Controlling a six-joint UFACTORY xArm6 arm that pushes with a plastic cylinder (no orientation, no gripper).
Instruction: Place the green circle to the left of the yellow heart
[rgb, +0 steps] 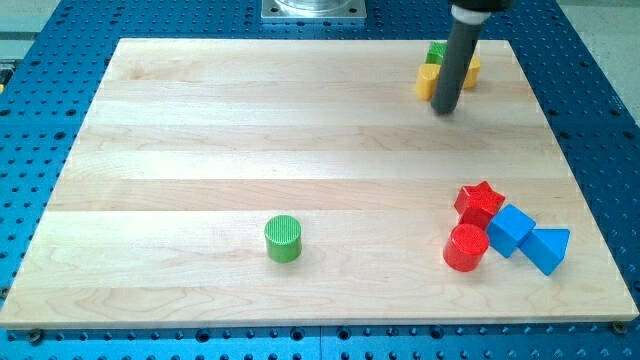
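Observation:
The green circle (283, 239), a short ribbed cylinder, stands alone on the wooden board (200, 120), low and a little left of centre. At the view's top right, yellow block parts (427, 81) show on both sides of the dark rod, with a green block (437, 51) just above them; their shapes are hidden by the rod, so I cannot tell which is the heart. My tip (446, 110) rests on the board just below and right of that yellow block, far from the green circle.
At the lower right sits a tight cluster: a red star (479, 201), a red cylinder (465, 247), a blue cube (510, 229) and a blue triangle (547, 248). A blue perforated table (30, 120) surrounds the board.

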